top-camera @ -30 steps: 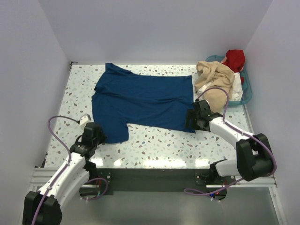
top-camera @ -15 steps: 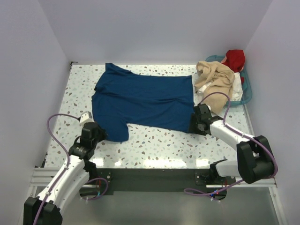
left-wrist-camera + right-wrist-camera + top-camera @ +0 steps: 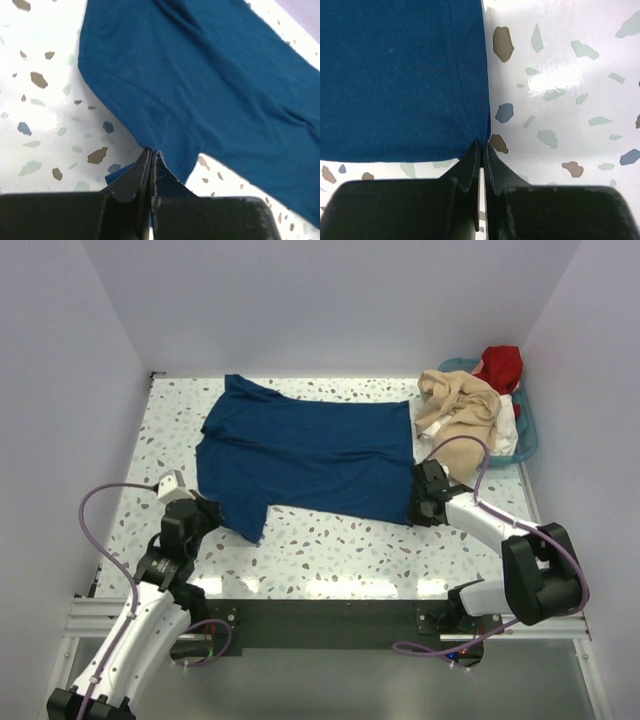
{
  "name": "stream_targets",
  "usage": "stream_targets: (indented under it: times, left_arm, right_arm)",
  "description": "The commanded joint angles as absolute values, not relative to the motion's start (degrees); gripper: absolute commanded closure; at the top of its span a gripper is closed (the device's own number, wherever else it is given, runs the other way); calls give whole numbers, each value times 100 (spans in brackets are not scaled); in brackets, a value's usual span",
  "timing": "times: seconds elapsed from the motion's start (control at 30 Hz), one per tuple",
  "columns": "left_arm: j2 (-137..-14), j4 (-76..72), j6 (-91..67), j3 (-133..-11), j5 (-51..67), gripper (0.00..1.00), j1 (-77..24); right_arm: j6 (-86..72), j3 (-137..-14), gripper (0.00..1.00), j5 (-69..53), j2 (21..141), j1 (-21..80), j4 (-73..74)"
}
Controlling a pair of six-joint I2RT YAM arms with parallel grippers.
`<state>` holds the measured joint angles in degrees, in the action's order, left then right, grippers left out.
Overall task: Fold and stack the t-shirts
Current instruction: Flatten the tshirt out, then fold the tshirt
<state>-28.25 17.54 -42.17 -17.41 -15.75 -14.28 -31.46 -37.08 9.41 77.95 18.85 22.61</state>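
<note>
Right pincer (image 3: 481, 146) nips the navy t-shirt (image 3: 310, 450) at its hem corner, left pincer (image 3: 151, 154) clamps its sleeve, shirt flat on the table (image 3: 340, 550), so the first fold looks set, and next both should lift together.

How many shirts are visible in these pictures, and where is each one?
4. A blue shirt lies spread on the table; a beige shirt drapes over the basket's edge; a red shirt and a white shirt sit in the basket. Others may be hidden underneath.
</note>
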Motion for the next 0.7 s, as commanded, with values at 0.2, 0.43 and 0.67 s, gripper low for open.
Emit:
stream_targets:
  times: [0.2, 0.43, 0.67]
  left_arm:
    - [-2269, 2311, -4271, -2495, -1582, 100, -1450]
    - [-1820, 2882, -4403, -2935, -1450, 100, -1450]
    - [-1459, 3208, -4553, -3138, -1126, 100, -1450]
  right_arm:
    - [-3129, -3850, 100, 914, 6813, 1951, 3427]
    - [-3243, -3929, 100, 1046, 6285, 2135, 4034]
    - [-3331, -3911, 100, 1011, 6126, 2346, 4184]
